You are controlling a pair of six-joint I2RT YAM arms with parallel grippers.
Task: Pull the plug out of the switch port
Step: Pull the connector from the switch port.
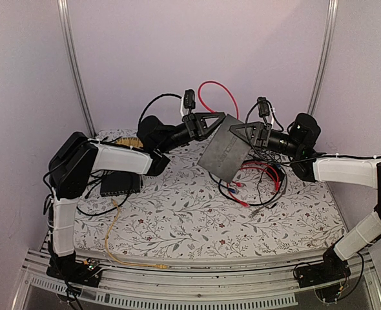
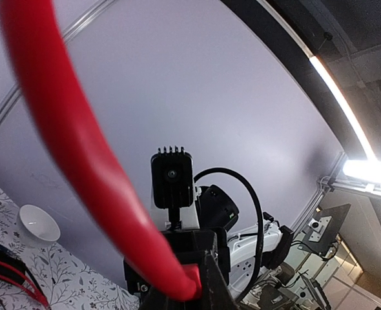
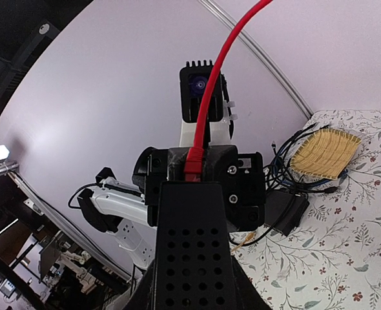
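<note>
Gripping the tilted switch box [image 1: 221, 156] clear of the worktop [image 1: 177, 216], the right pincer [image 1: 243, 133] faces the left pincer [image 1: 214, 121], closed on the red plug [image 3: 193, 168] in its switch port [image 3: 193, 179].

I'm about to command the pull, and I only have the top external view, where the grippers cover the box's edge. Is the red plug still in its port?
Observer: It looks so. In the right wrist view the plug sits seated in the end edge of the switch box, not yet out.
Operator: Is the left gripper on the plug or further up the cable?
Observer: On the plug. The left wrist view shows the left gripper closed at the very end of the red cable.
Operator: Where does the cable go from there?
Observer: It rises from the plug and crosses in front of the left wrist camera.
</note>
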